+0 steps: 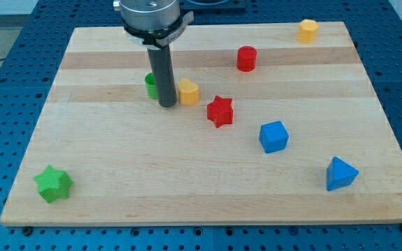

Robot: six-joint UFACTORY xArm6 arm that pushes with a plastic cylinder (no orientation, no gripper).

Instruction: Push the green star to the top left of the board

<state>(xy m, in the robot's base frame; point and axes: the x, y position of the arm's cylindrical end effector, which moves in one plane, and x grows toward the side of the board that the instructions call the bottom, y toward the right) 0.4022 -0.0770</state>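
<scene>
Green block (149, 84) mostly hidden behind rod, shape can't be told. Rod also covers left edge of yellow block (188, 91) beside it. Arm body cut off by view's top. Worktop (208, 188) bottom-right corner clipped by view's right edge.

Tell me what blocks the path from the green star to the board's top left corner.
Nothing visible does. The green star sits near the view's bottom left, with bare board up that side. My tip and the green block beside it stand further right.

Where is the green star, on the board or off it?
On it: the green star sits wholly on the board near the view's bottom left corner, far from my tip.
</scene>
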